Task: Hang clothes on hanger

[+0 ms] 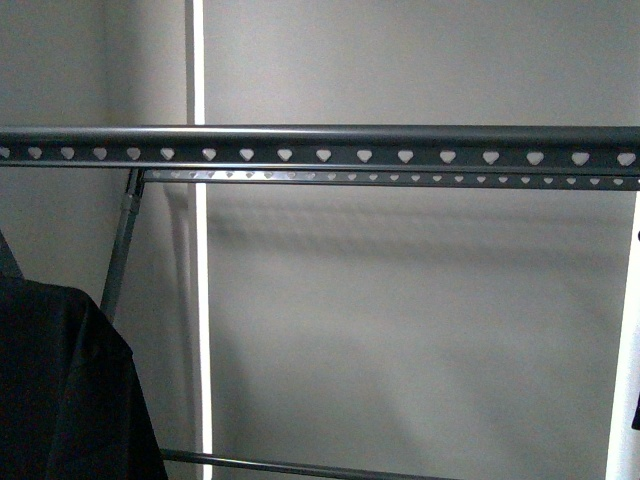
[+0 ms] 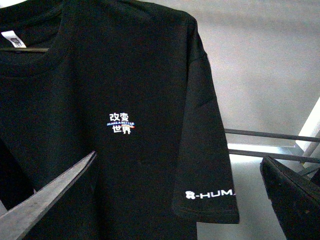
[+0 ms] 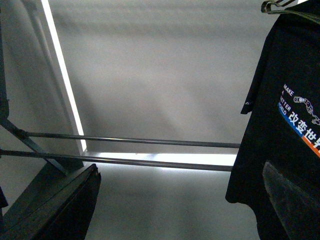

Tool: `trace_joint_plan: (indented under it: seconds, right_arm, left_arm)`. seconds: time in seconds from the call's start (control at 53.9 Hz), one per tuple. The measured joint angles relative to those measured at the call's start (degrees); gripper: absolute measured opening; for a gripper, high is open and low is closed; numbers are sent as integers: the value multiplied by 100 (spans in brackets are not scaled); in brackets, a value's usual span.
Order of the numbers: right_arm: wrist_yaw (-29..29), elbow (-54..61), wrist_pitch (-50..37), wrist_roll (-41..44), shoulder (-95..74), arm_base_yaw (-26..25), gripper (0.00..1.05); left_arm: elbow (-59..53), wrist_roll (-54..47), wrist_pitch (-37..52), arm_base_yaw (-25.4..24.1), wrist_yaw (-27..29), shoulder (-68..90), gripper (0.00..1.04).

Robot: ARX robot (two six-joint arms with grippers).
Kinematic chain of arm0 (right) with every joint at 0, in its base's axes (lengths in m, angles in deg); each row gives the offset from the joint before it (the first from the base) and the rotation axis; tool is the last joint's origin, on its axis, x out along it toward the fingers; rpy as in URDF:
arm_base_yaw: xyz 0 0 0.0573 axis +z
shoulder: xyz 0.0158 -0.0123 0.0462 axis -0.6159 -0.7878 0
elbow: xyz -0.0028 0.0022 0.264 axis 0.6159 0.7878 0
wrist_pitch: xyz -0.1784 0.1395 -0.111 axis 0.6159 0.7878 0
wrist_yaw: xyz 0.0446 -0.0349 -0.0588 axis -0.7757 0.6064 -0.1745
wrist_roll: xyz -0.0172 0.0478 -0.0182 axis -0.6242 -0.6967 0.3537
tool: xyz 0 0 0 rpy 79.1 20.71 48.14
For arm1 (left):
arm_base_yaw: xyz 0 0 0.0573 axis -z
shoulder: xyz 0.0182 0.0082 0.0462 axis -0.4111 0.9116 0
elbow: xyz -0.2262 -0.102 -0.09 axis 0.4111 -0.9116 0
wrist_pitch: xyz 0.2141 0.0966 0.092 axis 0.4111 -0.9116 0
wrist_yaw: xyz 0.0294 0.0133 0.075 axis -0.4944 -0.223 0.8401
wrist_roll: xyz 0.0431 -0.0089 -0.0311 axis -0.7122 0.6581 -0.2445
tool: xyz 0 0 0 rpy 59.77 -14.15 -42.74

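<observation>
The hanger shows in the front view as a dark grey rail (image 1: 320, 150) with heart-shaped holes across the top. A second rail (image 1: 400, 178) runs behind it. The black T-shirt (image 2: 125, 75) hangs in front of my left wrist camera, with its small pale print (image 2: 120, 123) and a lettered sleeve (image 2: 210, 194) facing it. A fold of black cloth (image 1: 60, 390) shows at the lower left of the front view. My left gripper (image 2: 178, 156) is open and empty, just short of the shirt. My right gripper (image 3: 180, 165) is open and empty, facing the rack's low bars (image 3: 150, 142).
In the right wrist view a black shirt with a blue and orange print (image 3: 295, 115) hangs from a wire hook (image 3: 280, 6). I cannot tell whether it is the same shirt. A rack leg (image 1: 120, 250) slants down at the left. A bright strip (image 1: 198, 300) runs down the grey wall.
</observation>
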Motion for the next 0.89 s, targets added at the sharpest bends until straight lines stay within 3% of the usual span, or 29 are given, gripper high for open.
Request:
trace_joint_plan:
  seconds: [0.334,0.371,0.408,0.464,0.594,0.705,0.891]
  right_arm:
    - [0,0,0,0,0,0,97]
    - [2,0,0,0,0,2,97]
    - [4,0,0,0,0,0,97]
    - [-20,0,0,2,0,-4,97]
    - [-9,0,0,2,0,-4,97]
    - [-7,0,0,2,0,-4,97]
    - [-11,0,0,2,0,-4,97]
  left_arm:
    - [0,0,0,0,0,0,98]
    - [48,-81,-127,-144,-422,109,98]
    - [140,-129,-157,-297,-1305,479,98]
    - [247,-94,83,-264,-1504,988,98]
    - [920,638,1097,-46,-566,2520,98]
    - [2083,1871,841,-133,573,4033,98]
    - [3342,3554,960,-131,1598,5860,98]
